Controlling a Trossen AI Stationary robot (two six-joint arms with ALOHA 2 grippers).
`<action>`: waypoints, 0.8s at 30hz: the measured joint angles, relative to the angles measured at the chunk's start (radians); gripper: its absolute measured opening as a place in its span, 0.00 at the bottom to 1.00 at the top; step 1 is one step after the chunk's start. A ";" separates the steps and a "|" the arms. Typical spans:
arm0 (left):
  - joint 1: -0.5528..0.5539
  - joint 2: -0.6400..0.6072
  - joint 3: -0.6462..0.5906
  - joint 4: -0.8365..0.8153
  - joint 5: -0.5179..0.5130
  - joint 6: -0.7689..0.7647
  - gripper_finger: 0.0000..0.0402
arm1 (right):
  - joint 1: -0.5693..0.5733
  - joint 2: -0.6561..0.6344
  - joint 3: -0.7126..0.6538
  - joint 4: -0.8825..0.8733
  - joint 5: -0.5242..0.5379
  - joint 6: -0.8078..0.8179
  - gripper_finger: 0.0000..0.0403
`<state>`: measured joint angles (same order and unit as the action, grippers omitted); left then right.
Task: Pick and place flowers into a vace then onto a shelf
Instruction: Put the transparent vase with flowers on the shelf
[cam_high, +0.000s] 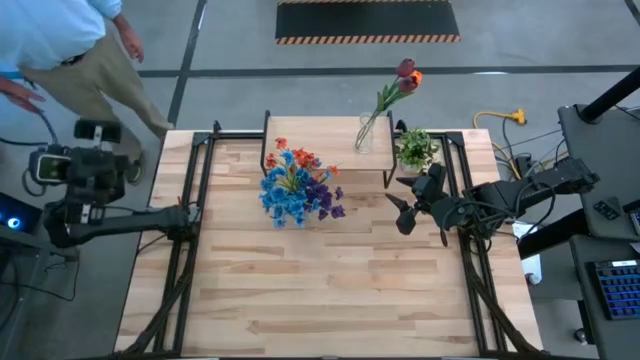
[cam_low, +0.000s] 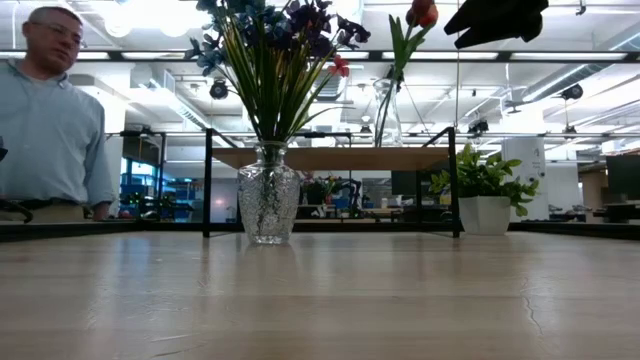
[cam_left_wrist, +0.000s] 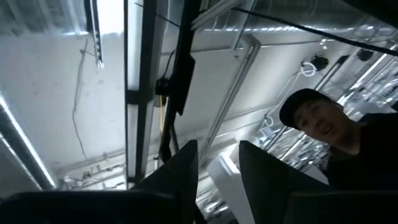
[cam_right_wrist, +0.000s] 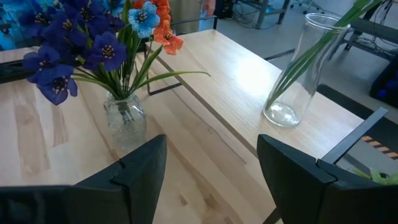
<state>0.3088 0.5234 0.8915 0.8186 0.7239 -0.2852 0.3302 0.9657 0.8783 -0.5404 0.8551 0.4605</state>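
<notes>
- The light wooden plank table carried a textured glass vase of blue, purple and orange flowers, standing before the low wooden shelf.
- A clear vase with red tulips stood on the shelf.
- The right tool hovered spread and empty near a small potted plant.
- The left tool, narrowly parted, held nothing beyond the table's edge.
- A person in a light blue shirt stood behind.

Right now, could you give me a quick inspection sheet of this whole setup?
Surface: wooden table, bare in front.
Job's things: blue, purple and orange flowers in a textured vase on the table; red tulips in a clear vase on the shelf.
Clutter: potted plant beside the shelf.
Grippers: right gripper open, raised; left gripper empty, moving at the table's left edge.
Cables: yellow cable on the floor.
Surroundings: a person behind the table.
</notes>
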 joint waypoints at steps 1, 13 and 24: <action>0.000 0.030 0.020 0.001 0.011 -0.008 0.25 | 0.000 0.000 0.000 0.000 0.000 0.002 0.60; -0.079 0.380 0.240 -0.005 0.099 -0.077 0.25 | 0.000 0.000 -0.014 0.005 -0.025 0.003 0.60; -0.261 0.619 0.466 -0.107 0.106 0.002 0.25 | 0.000 0.000 -0.032 0.006 -0.046 0.002 0.60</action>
<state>0.0476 1.1423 1.3572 0.7120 0.8299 -0.2831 0.3302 0.9653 0.8467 -0.5343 0.8093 0.4625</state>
